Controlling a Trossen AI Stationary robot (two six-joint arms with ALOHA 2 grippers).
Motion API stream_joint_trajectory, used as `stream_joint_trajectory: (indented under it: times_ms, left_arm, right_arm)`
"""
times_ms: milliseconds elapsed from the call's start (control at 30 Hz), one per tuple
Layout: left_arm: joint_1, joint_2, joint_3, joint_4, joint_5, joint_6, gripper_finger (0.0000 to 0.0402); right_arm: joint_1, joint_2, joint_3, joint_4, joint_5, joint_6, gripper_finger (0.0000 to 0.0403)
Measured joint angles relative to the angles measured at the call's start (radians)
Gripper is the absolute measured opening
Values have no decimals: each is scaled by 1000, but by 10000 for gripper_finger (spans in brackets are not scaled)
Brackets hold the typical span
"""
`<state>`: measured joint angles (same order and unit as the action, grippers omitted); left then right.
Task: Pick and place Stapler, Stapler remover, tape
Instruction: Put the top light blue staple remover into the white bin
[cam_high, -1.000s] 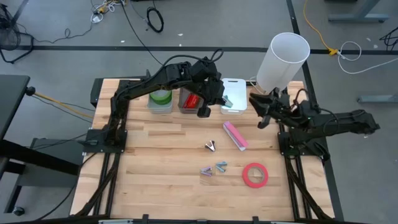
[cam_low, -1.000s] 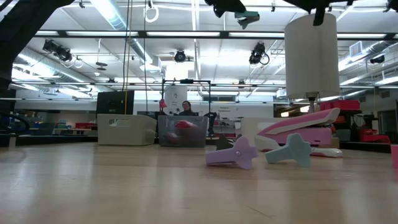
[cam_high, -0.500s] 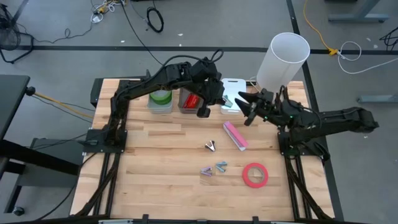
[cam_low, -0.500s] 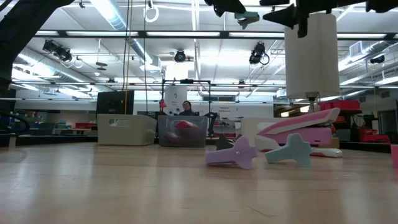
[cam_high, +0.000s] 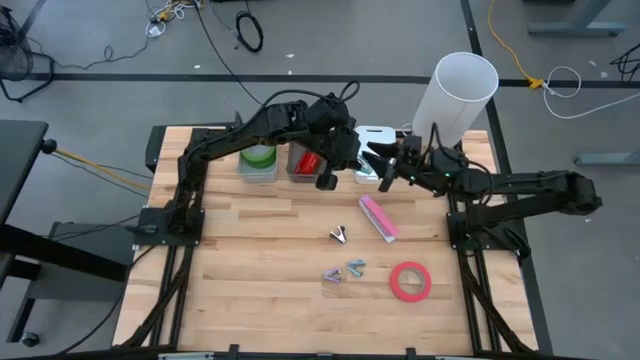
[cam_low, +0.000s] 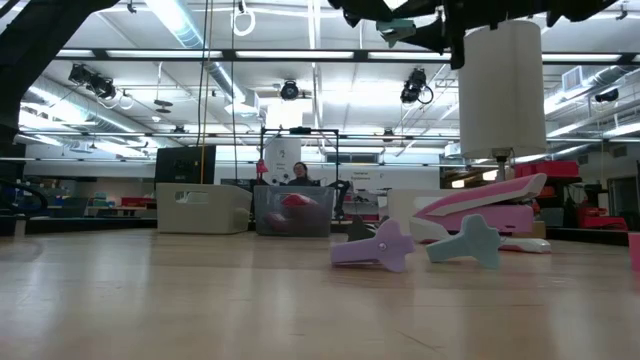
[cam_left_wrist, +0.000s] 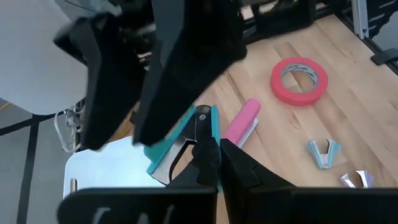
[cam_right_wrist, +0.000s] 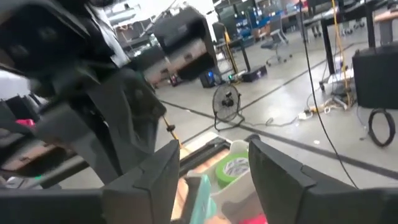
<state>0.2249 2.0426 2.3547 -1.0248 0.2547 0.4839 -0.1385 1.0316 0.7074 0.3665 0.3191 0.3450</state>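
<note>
Left gripper (cam_high: 347, 160) clenched on teal staple remover above white tray (cam_high: 378, 172) | right gripper (cam_high: 385, 168) alongside, jaws spread, seemingly for handover

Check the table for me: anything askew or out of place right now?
Nothing looks spilled or damaged. Both pincers crowd the same spot above the white tray: the left pincer holds a teal staple remover while the open right pincer points straight at it. The pink stapler lies slanted mid-table.

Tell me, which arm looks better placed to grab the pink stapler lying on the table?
Probably the right. Its tool is open and sits above the table's far edge, just beyond the pink stapler. The left tool already grips a teal staple remover.
</note>
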Motion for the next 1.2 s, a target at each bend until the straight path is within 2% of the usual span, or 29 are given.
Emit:
stream_joint_trajectory:
  times_ms: [400, 967, 1200]
  left_arm:
    - [0, 0, 0, -1, -1, 1, 6]
    - [0, 0, 0, -1, -21, 1, 8]
    - [0, 0, 0, 0, -22, 1, 4]
  right_arm:
    - [-4, 21, 0, -35, -23, 18, 155]
    - [-4, 21, 0, -55, -28, 41, 28]
    - [-4, 20, 0, -55, -28, 41, 6]
